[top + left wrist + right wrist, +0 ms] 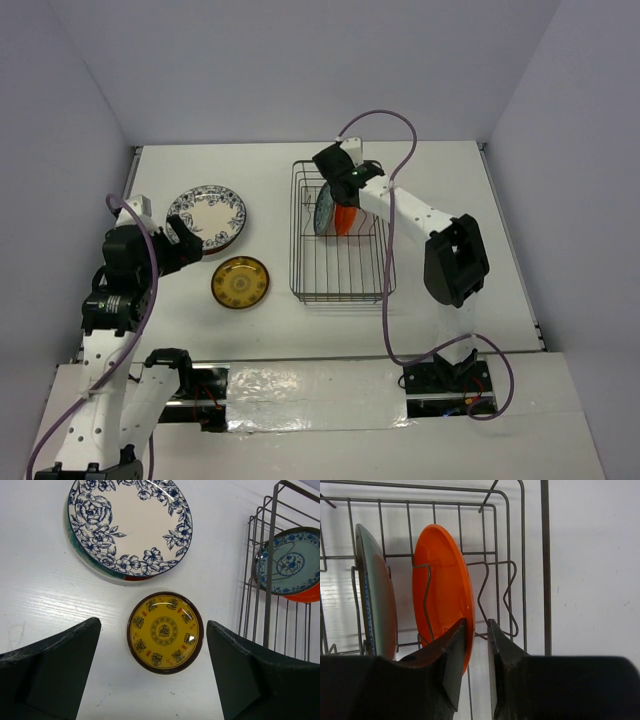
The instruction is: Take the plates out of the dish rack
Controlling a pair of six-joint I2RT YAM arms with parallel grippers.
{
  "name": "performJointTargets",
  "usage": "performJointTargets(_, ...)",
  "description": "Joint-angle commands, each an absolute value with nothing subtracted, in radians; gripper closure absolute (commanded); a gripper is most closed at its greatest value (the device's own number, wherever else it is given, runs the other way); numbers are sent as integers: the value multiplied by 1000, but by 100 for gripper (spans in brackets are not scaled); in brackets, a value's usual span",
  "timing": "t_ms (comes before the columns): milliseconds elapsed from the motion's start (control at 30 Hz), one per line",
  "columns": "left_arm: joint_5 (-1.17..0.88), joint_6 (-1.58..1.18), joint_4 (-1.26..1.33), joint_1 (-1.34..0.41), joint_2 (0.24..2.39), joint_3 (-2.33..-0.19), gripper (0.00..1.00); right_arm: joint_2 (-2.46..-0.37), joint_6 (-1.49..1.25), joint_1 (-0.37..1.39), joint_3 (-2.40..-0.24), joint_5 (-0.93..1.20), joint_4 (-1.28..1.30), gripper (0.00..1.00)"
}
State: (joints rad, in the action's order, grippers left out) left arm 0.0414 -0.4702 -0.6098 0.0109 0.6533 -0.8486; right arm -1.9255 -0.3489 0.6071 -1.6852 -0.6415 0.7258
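The dark wire dish rack (340,270) (524,555) holds two upright plates. One is orange (345,220) (442,590); the other has a teal face with a blue pattern (324,212) (290,562) (374,605). My right gripper (343,195) (476,624) reaches into the rack with its jaws narrowed around the orange plate's rim. The rim lies against the left finger, with a gap to the right finger. My left gripper (188,243) (154,622) hangs wide open and empty above a yellow patterned plate (240,282) (165,632) lying on the table.
A white plate with a dark-blue floral rim (207,216) (130,525) tops a small stack on the table left of the rack, with teal and red edges showing beneath it. The rack's upright prongs (487,587) stand close to my right fingers. Side walls bound the white table (460,200).
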Motion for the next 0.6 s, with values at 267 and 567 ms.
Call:
performJointTargets(267, 48, -442, -580, -20, 601, -850, 0, -1939, -347, 600, -1726, -690, 715, 86)
performJointTargets(567, 46, -442, -578, -25, 607, -850, 0, -1918, -380, 601, -1790, -715, 773, 100)
